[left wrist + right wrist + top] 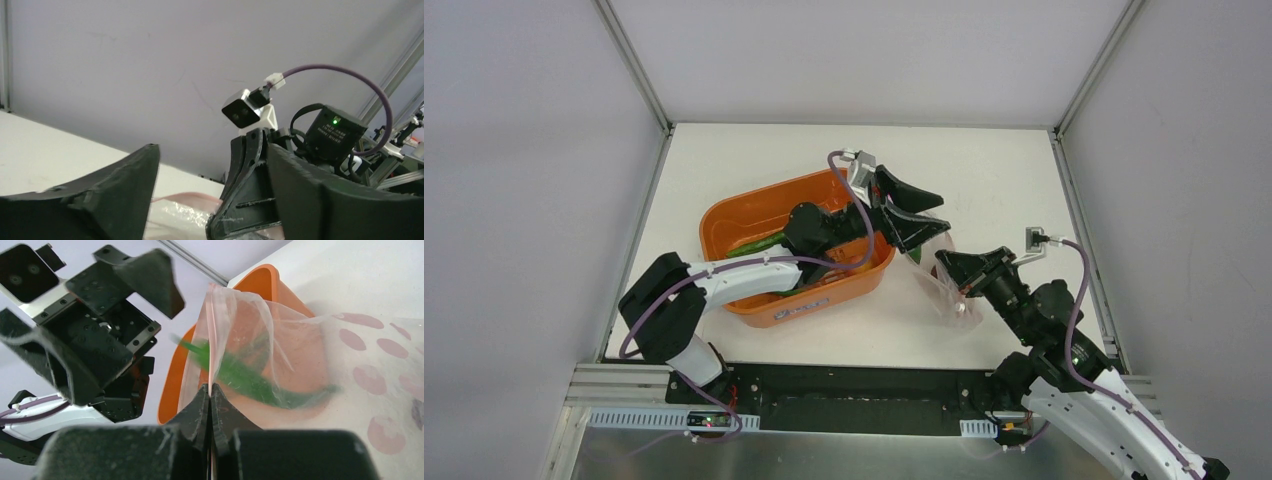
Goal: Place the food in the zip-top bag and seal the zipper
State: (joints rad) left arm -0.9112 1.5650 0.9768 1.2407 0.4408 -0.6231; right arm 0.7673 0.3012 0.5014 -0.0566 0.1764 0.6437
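Right gripper (210, 392) pinched shut on zip-top bag (325, 355) mouth edge, holding it up, open for loading. Left gripper (916, 212) spread apart over mouth. Green chili (245, 380) inside bag, beside orange tub (724, 215). Zipper (212, 335) unsealed.

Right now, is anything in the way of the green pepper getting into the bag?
Nothing visible blocks it. The right gripper pinches the zip-top bag at its edge, holding the mouth open. The green chili is already mostly inside, with only its tip poking out near the open left gripper.
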